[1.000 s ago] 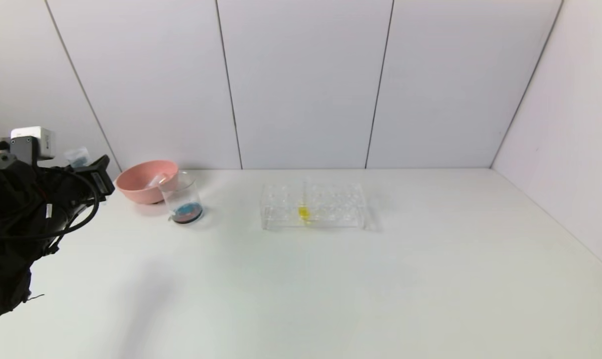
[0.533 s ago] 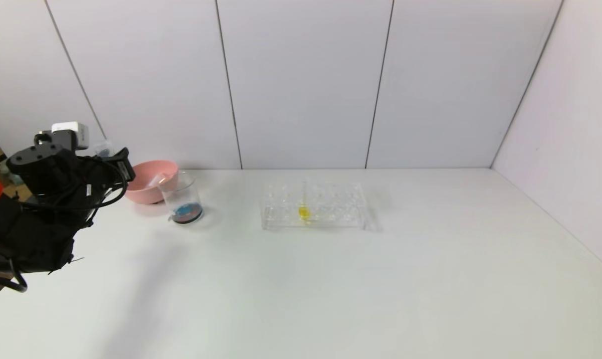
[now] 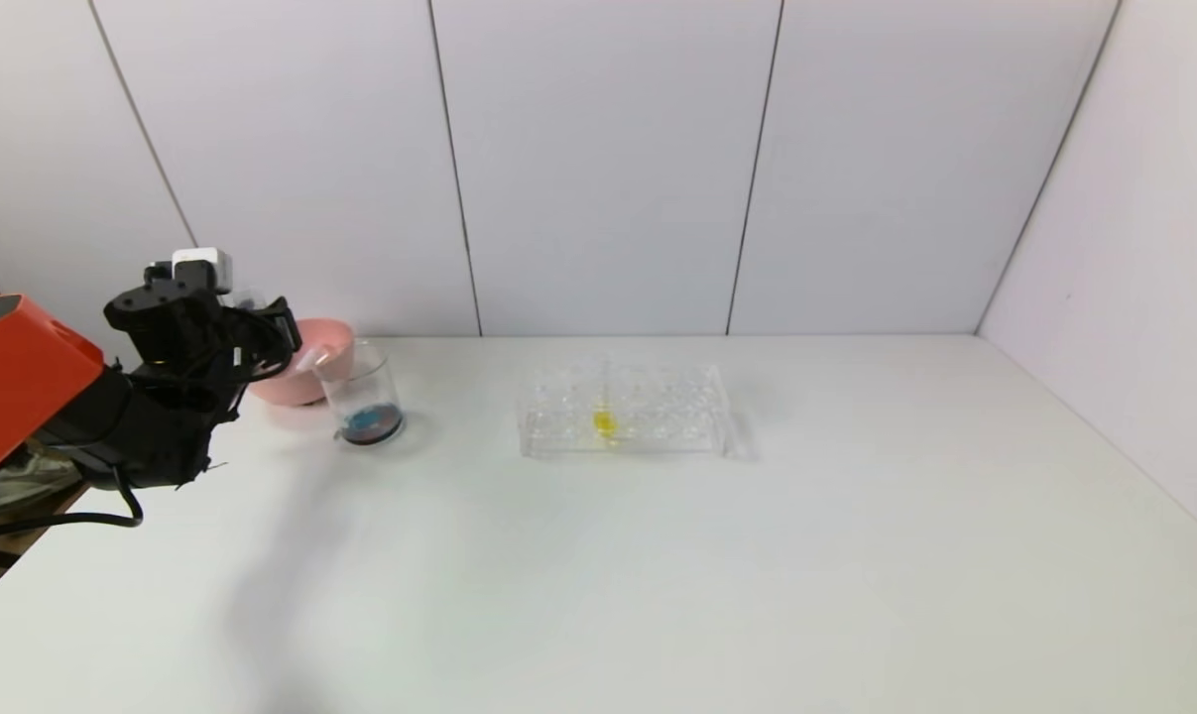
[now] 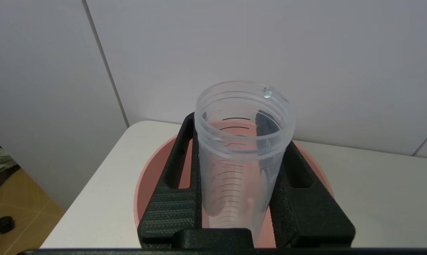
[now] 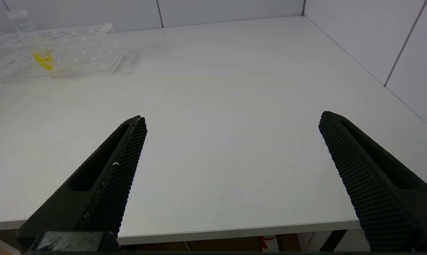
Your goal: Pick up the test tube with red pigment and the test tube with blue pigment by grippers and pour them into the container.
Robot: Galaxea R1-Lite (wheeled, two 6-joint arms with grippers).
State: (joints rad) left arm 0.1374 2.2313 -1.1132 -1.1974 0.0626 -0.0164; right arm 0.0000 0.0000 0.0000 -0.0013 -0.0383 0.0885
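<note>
My left gripper (image 3: 273, 335) is shut on a clear, graduated test tube (image 4: 240, 141) that looks empty, with one small drop at its rim. No pigment shows in it, so I cannot tell whether it was the red or the blue one. It hangs over the pink bowl (image 3: 305, 389), which also shows in the left wrist view (image 4: 149, 177). The container (image 3: 360, 392), a clear beaker, stands just right of the bowl with blue and red liquid in its bottom. My right gripper (image 5: 231, 118) is open and empty over the table's front edge.
A clear tube rack (image 3: 623, 409) stands mid-table with one yellow-liquid tube (image 3: 605, 421); both also show in the right wrist view, the rack (image 5: 68, 53) and the tube (image 5: 43, 60). Another clear tube (image 3: 312, 359) seems to lie in the pink bowl. White walls close the back and right.
My left arm has moved right and toward the back, carrying the clear tube from off the table's left side to over the pink bowl. Beaker and rack have not moved.
</note>
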